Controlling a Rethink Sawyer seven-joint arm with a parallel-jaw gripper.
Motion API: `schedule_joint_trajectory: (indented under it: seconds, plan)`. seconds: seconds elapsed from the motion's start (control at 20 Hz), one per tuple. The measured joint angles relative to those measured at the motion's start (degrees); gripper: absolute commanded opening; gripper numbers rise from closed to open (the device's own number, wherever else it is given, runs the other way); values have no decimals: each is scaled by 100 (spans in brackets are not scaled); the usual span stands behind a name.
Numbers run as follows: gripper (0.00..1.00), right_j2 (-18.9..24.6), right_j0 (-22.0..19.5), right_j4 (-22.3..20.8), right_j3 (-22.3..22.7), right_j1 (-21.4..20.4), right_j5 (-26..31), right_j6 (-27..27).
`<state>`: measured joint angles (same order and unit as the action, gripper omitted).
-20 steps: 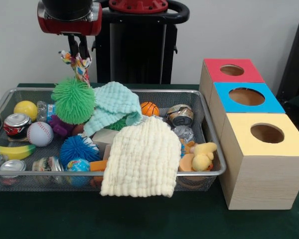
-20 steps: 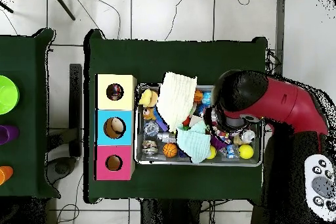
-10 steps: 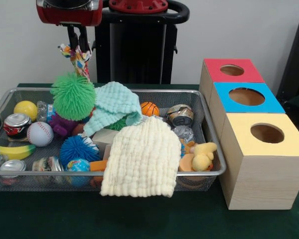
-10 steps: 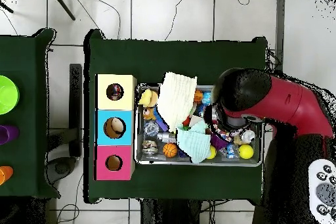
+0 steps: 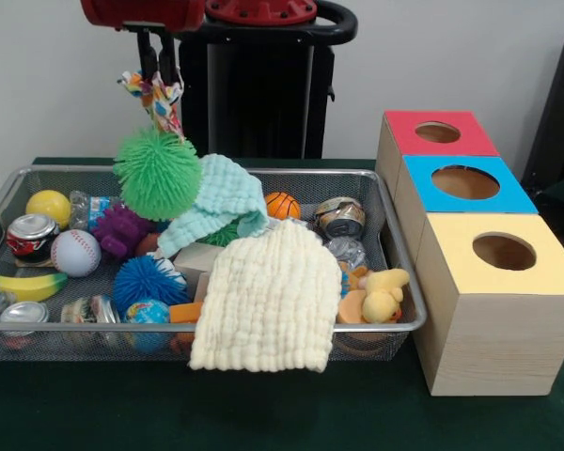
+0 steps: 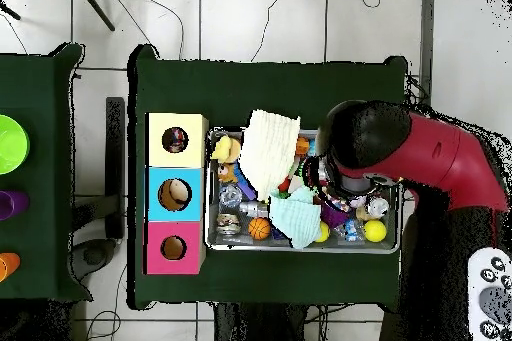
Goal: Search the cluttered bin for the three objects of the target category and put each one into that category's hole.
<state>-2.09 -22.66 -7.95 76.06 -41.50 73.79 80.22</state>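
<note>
Lifting one item clear of the silver wire-mesh bin: a green spiky rubber puffer ball that hangs by a multicoloured patterned fabric tail. My end effector is closed on the top of that tail, black fingers together around the cloth.

Location of held item: above the bin's far left part, the ball level with the bin's rim and seemingly free of the contents, just beside the mint-green knitted cloth.

Step in hand: transport of a picked object, as I judge it; pick done, drop not yet done.

Next move calls for: more height, because the ball dangles low on a limp tail and could snag the mint cloth or swing; then a slow traverse to the row of three wooden boxes beside the bin: red-topped box, blue-topped box, yellow-topped box. Which hole suits this category I cannot tell.

Arm pose: red and black arm reaching over the bin from the robot's side in the overhead view, wrist pointing down at a tilt; red wrist housing at the top edge of the front view.
</note>
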Motion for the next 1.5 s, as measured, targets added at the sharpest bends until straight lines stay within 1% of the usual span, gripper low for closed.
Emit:
schedule_joint_trajectory:
  seconds: [0.8, 1.2, 1.5]
  plan:
    - [0, -39, -133, 0, 0, 26, -1, 0]
    - [0, -52, -121, 1, 4, 9, -2, 0]
    - [0, -111, -32, 14, 46, -62, -1, 0]
